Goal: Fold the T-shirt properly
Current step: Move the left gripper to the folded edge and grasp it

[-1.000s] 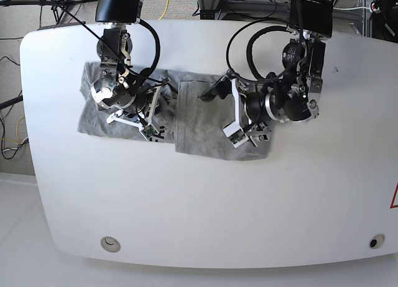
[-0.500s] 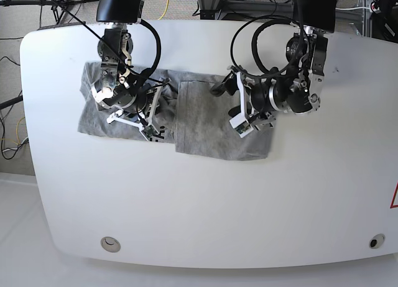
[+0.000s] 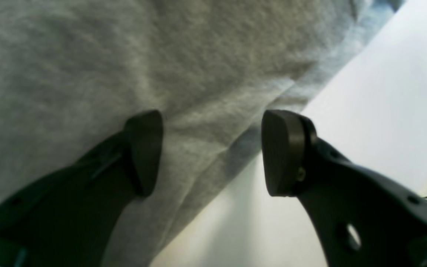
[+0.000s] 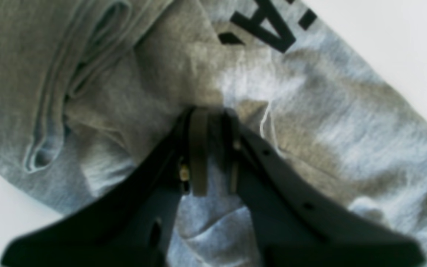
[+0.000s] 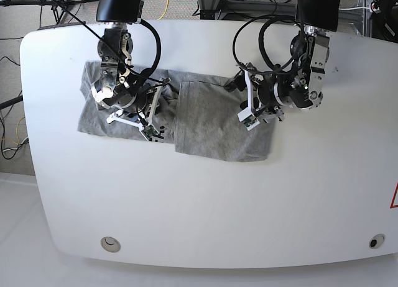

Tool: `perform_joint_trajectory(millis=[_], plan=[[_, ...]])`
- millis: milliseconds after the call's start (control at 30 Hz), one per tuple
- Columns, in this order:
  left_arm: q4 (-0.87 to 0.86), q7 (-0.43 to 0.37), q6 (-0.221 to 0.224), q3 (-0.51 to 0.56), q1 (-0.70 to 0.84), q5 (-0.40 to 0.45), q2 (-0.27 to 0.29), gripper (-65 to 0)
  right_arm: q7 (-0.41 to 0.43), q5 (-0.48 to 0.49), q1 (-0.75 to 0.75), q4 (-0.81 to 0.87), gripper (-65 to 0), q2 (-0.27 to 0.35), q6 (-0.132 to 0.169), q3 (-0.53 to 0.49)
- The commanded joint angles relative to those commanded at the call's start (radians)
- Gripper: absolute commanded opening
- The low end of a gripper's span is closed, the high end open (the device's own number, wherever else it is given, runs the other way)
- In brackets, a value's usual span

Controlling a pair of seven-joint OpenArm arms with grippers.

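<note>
While our right hand [image 4: 211, 155] pinches the T-shirt [image 5: 205, 122] lying near the tabletop [image 5: 205, 206] far edge, our left hand [image 3: 211, 152] gapes over its edge; limp cloth suits hem grips.

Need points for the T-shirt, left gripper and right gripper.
T-shirt [image 5: 205, 128]: base view, on the flat folded grey panel.
left gripper [image 3: 211, 152]: left wrist view, midway between the open fingertips, over the shirt's edge.
right gripper [image 4: 213, 118]: right wrist view, at the closed fingertips pinching cloth.

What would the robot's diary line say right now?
left gripper: open, over T-shirt edge | right gripper: shut on T-shirt | table: shirt partly folded
</note>
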Motion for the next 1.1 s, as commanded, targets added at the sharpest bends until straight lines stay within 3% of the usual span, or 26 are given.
perform_joint_trajectory(millis=[167, 367, 433, 500, 567, 767, 900, 1100], plan=[[0.013, -0.080, 0.000, -0.010, 0.017, 0.062, -0.019, -31.5, 0.005, -0.002, 0.002, -0.009, -57.8, -0.003, 0.000, 0.000], [0.019, -0.058, 0.000, 0.025, 0.003, 0.050, -0.021, -30.1, 0.006, -0.001, 0.004, -0.010, -57.9, -0.002, 0.000, -0.001], [0.023, -0.022, 0.000, 0.052, -0.003, 0.034, -0.018, -25.8, 0.005, -0.002, 0.004, -0.009, -57.9, -0.002, 0.000, -0.001], [0.037, 0.040, 0.000, 0.140, -0.029, -0.010, -0.008, -10.3, 0.004, -0.004, 0.005, -0.004, -58.0, -0.005, 0.000, -0.002], [0.036, 0.044, 0.000, 0.153, -0.033, -0.011, -0.010, -8.9, 0.003, -0.004, 0.005, -0.004, -58.0, -0.006, 0.000, -0.002], [0.036, 0.034, 0.000, 0.156, -0.032, -0.009, -0.011, -12.9, -0.001, -0.003, 0.004, -0.010, -58.0, -0.008, 0.000, 0.000], [0.049, 0.022, 0.000, 0.165, -0.019, 0.010, -0.010, -22.3, -0.001, 0.000, 0.000, -0.007, -58.0, -0.012, 0.000, 0.003], [0.054, 0.032, 0.000, 0.134, -0.014, 0.007, -0.018, -24.3, -0.004, 0.003, -0.001, -0.004, -58.2, -0.015, 0.000, 0.002]])
